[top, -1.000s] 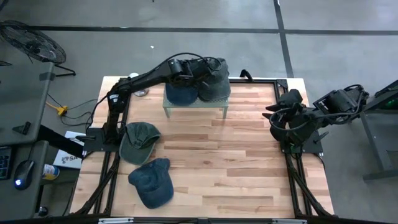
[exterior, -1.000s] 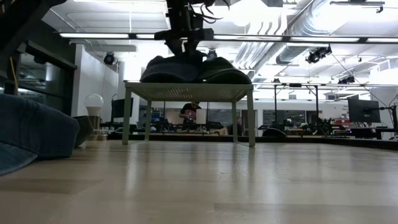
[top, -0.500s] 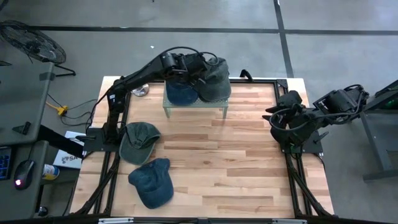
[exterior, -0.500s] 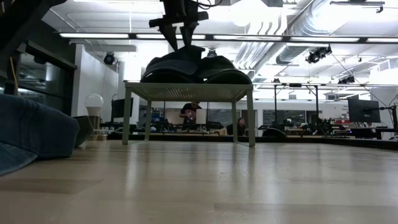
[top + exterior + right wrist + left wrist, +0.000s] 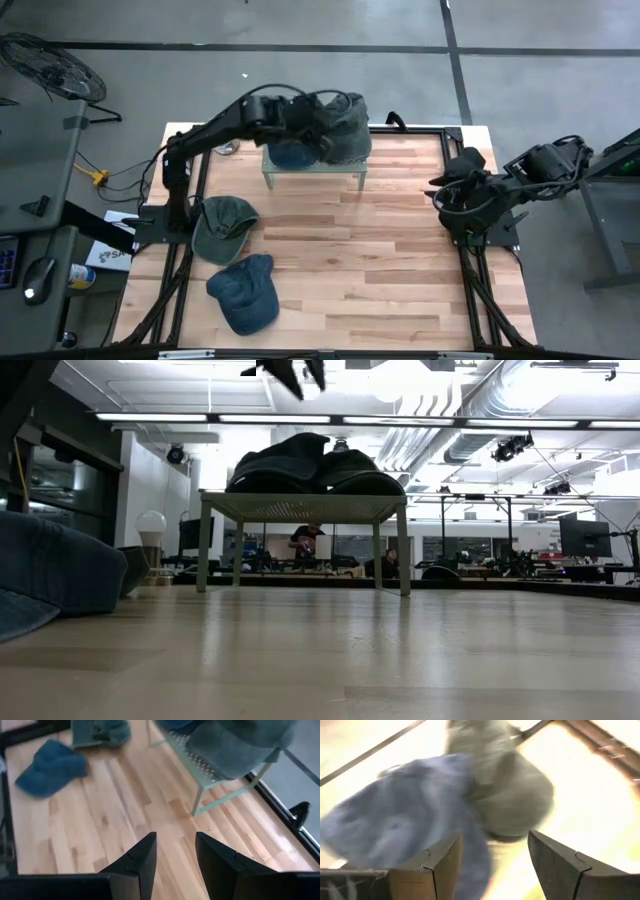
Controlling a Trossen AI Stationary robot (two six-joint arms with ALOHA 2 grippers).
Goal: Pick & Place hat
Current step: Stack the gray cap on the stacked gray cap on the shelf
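Note:
A blue hat [image 5: 288, 154] and a grey-green hat [image 5: 344, 136] lie side by side on a small pale green stand [image 5: 345, 170] at the table's far edge; in the low view they show as dark mounds [image 5: 300, 465] on its top. My left gripper [image 5: 310, 125] hangs open above them, clear of both [image 5: 303, 378]; its wrist view looks down on the blue hat [image 5: 405, 815] and the grey-green hat [image 5: 510, 800] past the open fingers [image 5: 495, 840]. Another green hat [image 5: 222, 225] and another blue hat [image 5: 245, 292] lie flat on the table near its left edge. My right gripper [image 5: 447, 192] waits open at the right edge.
A black frame [image 5: 455, 240] runs round the wooden table top. A small lamp with a round white bulb stands beside the stand's left end. The middle and near right of the table [image 5: 370, 270] are bare wood. The right wrist view shows the stand's legs [image 5: 197, 800] and both loose hats.
My left gripper has risen from the top of the blue hat on the stand, up toward the top of the low view, and its arm has drawn a little toward the table's left. The blue hat stays on the stand beside the grey-green one.

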